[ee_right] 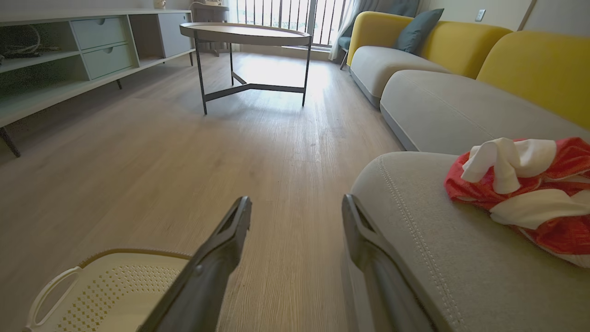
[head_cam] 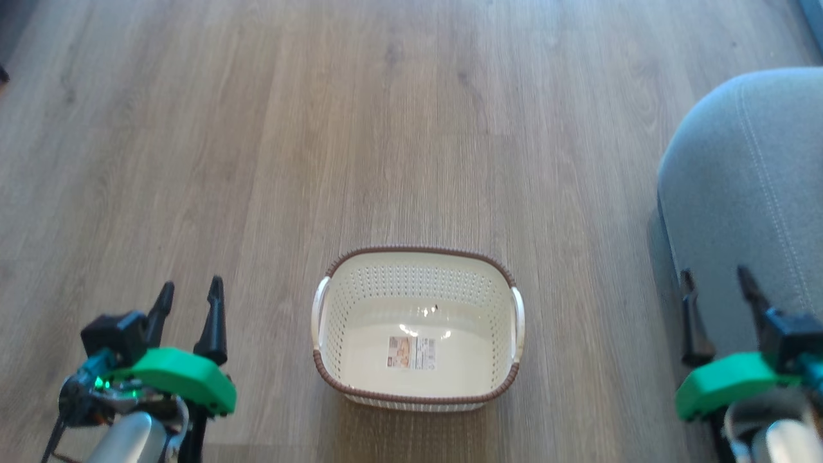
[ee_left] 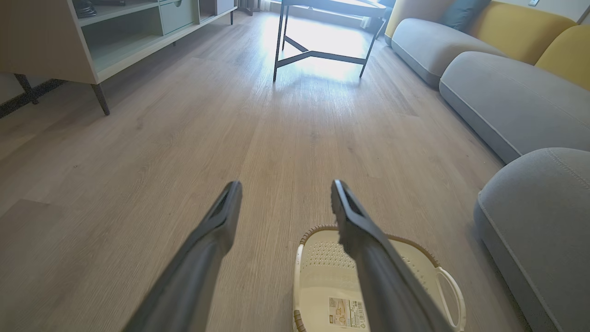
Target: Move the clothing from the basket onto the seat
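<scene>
The basket (head_cam: 418, 283) sits on the wooden floor (head_cam: 386, 128) at lower centre of the head view, its label sticker (head_cam: 411, 352) plain on the bare bottom. The red and white clothing (ee_right: 525, 198) lies bunched on the grey seat (ee_right: 438, 240), at the right edge of the right wrist view. The left end effector (head_cam: 192, 283) hangs at lower left, fingers spread wide, holding nothing. The right end effector (head_cam: 715, 272), at lower right by the seat's edge, is spread just as wide and holds nothing.
</scene>
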### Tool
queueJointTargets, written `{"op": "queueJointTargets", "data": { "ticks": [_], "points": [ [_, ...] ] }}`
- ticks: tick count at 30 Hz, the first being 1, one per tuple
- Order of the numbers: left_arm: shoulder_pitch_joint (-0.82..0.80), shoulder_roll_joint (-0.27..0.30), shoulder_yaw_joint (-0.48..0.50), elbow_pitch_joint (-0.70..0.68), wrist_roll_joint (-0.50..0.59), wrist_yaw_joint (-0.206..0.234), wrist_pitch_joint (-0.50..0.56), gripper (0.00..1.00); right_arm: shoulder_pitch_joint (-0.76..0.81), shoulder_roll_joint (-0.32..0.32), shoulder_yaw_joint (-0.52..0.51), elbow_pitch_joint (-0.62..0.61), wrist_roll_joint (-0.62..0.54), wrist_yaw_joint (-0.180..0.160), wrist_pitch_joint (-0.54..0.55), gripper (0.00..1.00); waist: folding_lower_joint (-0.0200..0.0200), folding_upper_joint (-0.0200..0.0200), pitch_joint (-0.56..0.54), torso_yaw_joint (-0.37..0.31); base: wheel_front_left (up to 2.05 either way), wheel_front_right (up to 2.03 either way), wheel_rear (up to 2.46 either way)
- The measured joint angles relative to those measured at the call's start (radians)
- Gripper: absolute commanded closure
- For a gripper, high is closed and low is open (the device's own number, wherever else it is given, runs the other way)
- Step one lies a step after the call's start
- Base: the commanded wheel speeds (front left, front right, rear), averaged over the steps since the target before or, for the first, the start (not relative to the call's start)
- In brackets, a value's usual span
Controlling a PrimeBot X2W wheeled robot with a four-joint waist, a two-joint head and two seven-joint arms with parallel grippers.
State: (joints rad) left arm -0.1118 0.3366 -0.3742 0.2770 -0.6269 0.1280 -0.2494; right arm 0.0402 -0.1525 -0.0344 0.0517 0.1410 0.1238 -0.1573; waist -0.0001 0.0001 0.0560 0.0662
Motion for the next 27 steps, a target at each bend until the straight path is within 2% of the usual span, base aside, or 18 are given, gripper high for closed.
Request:
{"op": "queueJointTargets", "data": {
  "ticks": [8,23,24,27],
  "points": [
    [0.074,-0.029,0.082,0.033,0.061,-0.051,0.0,0.0,0.043,0.056,0.005,0.085,-0.04,0.0,-0.068,0.0,0.0,0.0,-0.034,-0.003,0.0,0.0,0.0],
    [0.077,-0.088,0.201,0.057,0.151,-0.127,0.0,0.0,0.042,0.056,-0.009,0.13,-0.058,0.0,-0.091,0.0,0.0,0.0,-0.048,-0.022,0.0,0.0,0.0],
    [0.077,-0.093,0.201,0.06,0.151,-0.129,0.0,1.0,0.041,0.056,-0.008,0.133,-0.062,0.0,-0.091,1.0,0.0,0.0,-0.049,-0.022,0.0,0.0,0.0],
    [0.097,-0.11,0.188,0.1,0.151,-0.128,0.002,1.0,0.053,0.059,0.001,0.178,-0.061,0.0,-0.091,1.0,0.0,0.0,-0.05,-0.022,0.0,0.0,0.0]
  ]
}}
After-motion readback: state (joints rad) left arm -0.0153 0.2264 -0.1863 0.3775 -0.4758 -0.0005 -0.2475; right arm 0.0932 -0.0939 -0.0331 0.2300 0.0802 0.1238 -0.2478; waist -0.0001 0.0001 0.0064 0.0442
